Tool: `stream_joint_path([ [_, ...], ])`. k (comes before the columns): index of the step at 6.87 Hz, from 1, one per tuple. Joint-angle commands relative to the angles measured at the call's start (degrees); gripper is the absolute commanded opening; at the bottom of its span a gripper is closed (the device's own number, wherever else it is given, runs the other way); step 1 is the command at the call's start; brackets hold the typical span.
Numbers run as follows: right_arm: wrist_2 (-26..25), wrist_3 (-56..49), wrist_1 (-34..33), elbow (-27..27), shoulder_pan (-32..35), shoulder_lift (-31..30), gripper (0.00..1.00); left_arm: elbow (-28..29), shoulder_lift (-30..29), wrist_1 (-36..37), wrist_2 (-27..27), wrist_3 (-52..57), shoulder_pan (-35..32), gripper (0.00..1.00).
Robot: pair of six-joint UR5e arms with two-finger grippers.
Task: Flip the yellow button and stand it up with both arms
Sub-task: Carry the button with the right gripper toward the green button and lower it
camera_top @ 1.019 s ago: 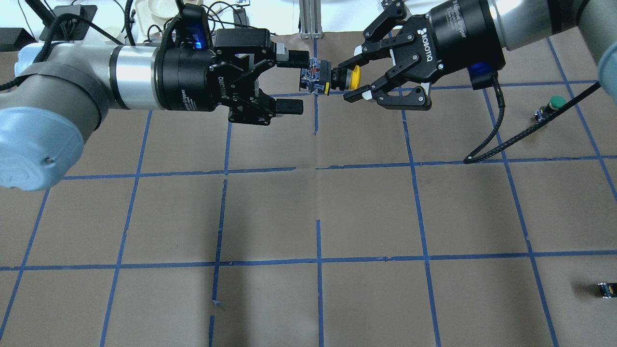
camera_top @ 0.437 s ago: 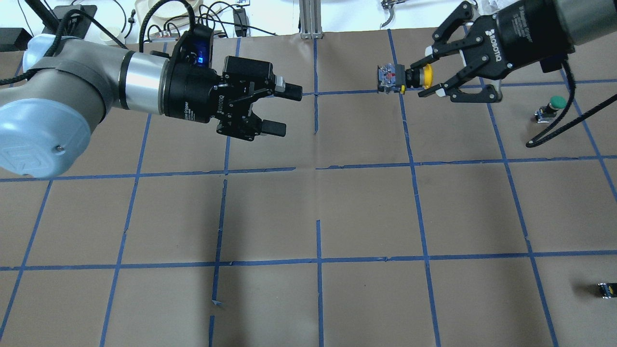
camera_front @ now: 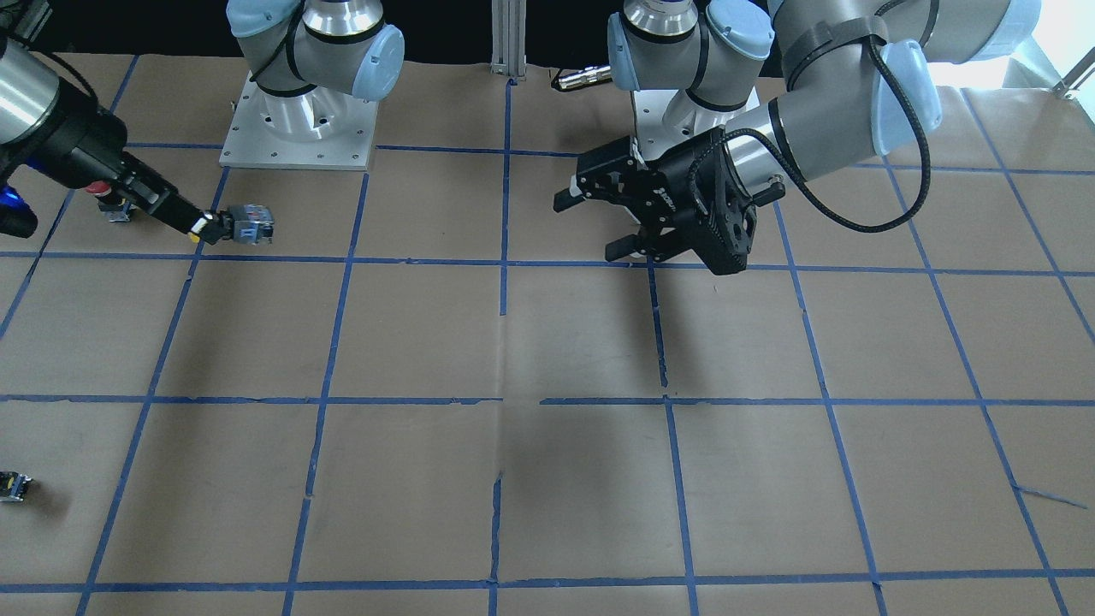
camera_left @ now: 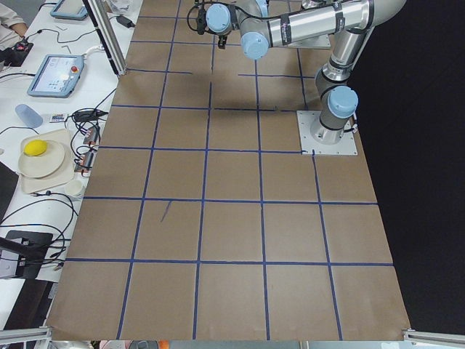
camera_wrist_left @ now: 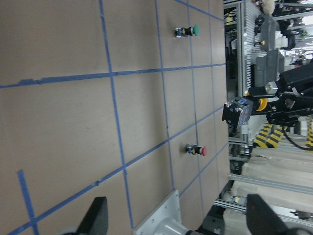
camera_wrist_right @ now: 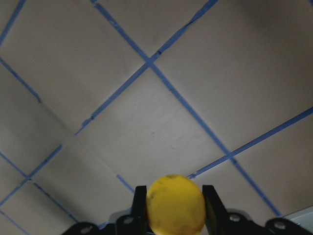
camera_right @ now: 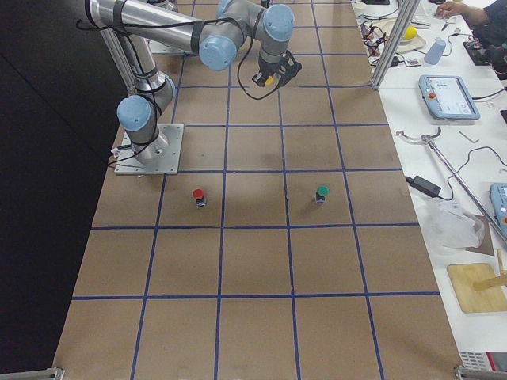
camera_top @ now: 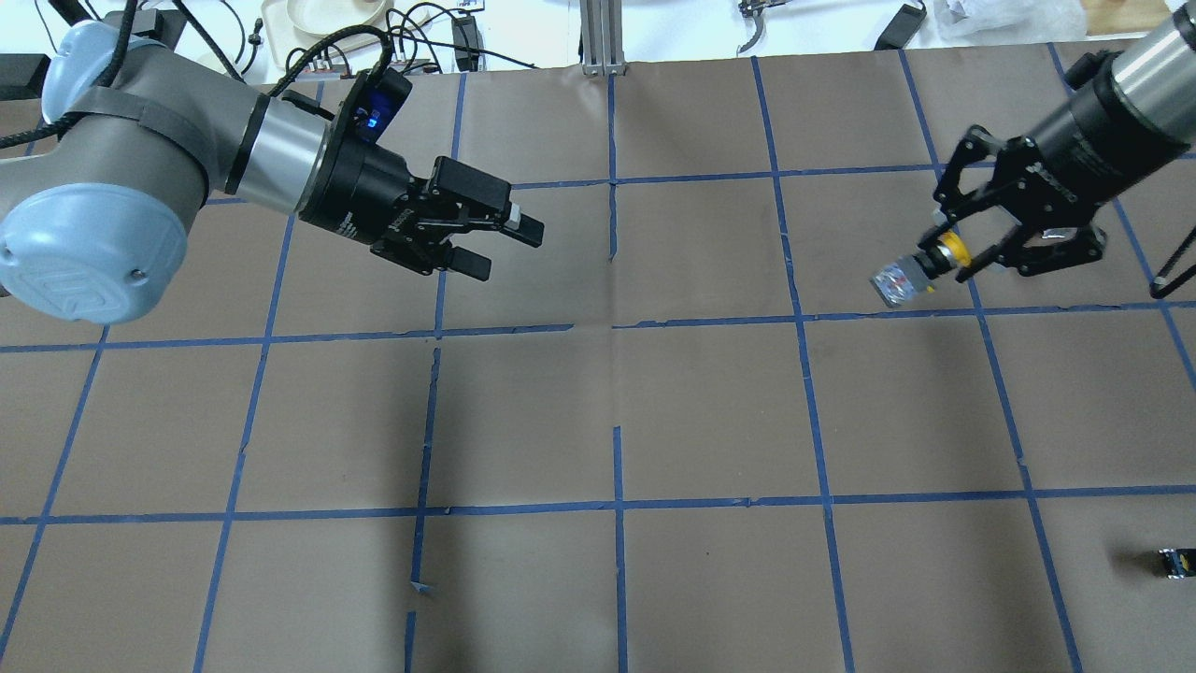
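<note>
My right gripper (camera_top: 942, 258) is shut on the yellow button (camera_top: 897, 282), gripping just behind its yellow cap. The grey block body points away from the fingers, down and to the left, above the brown table paper. In the front-facing view the right gripper (camera_front: 205, 229) holds the button (camera_front: 251, 226) at the far left. The right wrist view shows the yellow cap (camera_wrist_right: 175, 203) between the two fingers (camera_wrist_right: 140, 200). My left gripper (camera_top: 505, 245) is open and empty, far to the left of the button; it also shows in the front-facing view (camera_front: 599, 224).
A red-capped button (camera_right: 198, 195) and a green-capped button (camera_right: 321, 192) stand on the table on the right arm's side. A small dark capless block (camera_top: 1175, 562) lies near the right front edge. Cables and clutter lie beyond the table's far edge.
The arms have drawn apart. My right gripper carried the yellow button rightward and toward the front, tilting its body downward. My left gripper, still open, pulled back to the left.
</note>
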Motion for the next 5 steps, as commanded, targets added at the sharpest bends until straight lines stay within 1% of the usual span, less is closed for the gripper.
stream_joint_path([
  [1,-11.85,-23.69,-12.49,6.42,-6.66,-0.06,0.18,4.93,-0.57,2.45,21.93,-4.15,1.68,1.0],
  [2,-14.58,-32.05,-22.93,9.68,-7.55,-0.23,0.18,7.75,-1.18,1.14,32.19,-4.7,1.59,1.0],
  [3,-16.52,-40.23,-31.13,12.15,-7.65,-0.24,0.18,10.21,-1.19,-1.66,40.04,-4.71,1.24,1.0],
  [4,-16.89,-47.8,-39.39,15.48,-8.52,-0.24,0.18,13.11,-1.36,-4.9,41.86,-6.1,1.15,1.0],
  [5,-16.63,-54.57,-46.7,19.95,-12.53,-0.24,0.18,15.23,-2.15,-5.72,41.88,-8.72,0.98,1.0],
])
